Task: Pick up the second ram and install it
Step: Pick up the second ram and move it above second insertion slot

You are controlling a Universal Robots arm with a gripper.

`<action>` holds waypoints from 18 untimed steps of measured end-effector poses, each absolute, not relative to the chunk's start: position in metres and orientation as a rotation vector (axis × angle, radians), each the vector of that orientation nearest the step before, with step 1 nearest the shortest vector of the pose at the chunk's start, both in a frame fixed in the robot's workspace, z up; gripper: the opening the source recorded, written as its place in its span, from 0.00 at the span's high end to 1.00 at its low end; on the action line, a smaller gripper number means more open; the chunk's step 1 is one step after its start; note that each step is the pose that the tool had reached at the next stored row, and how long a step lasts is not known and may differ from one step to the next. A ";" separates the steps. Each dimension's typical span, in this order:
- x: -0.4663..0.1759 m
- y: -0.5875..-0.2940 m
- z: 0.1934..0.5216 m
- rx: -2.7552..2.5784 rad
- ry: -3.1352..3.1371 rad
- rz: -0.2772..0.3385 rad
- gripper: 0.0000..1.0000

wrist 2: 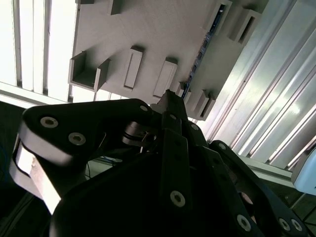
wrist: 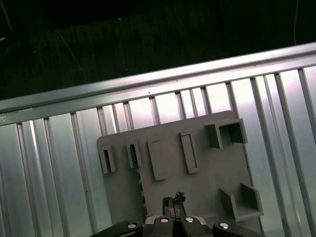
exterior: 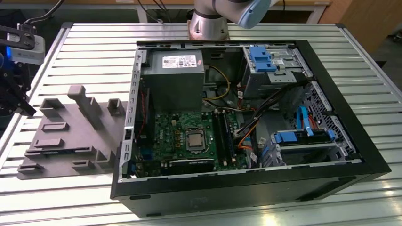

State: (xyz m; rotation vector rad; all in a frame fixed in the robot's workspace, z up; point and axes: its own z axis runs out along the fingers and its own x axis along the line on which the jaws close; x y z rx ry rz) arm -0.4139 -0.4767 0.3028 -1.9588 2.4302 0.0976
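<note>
Your gripper (wrist: 173,201): jaws together, empty, above the grey fixture plate (wrist: 207,173). Second ram (wrist 2: 199,55): on edge in that plate, nearby.

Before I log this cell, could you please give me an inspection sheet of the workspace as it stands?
Surface: slatted metal table carrying an open computer case and a grey fixture plate.
Job's things: second ram stands on edge in the fixture plate's blocks; motherboard slots lie inside the case.
Clutter: nothing seen.
Grippers: hand hovers over the fixture plate, near the ram's end.
Cables: orange, yellow and blue cables inside the case.
Surroundings: dark equipment at the exterior view's left.
</note>
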 end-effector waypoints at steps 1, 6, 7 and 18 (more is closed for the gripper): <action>-0.414 -0.477 0.303 -1.959 2.430 0.098 0.89; -0.414 -0.477 0.301 -1.959 2.430 0.098 0.89; -0.414 -0.477 0.301 -1.959 2.430 0.098 0.89; -0.414 -0.478 0.299 -1.959 2.430 0.098 0.89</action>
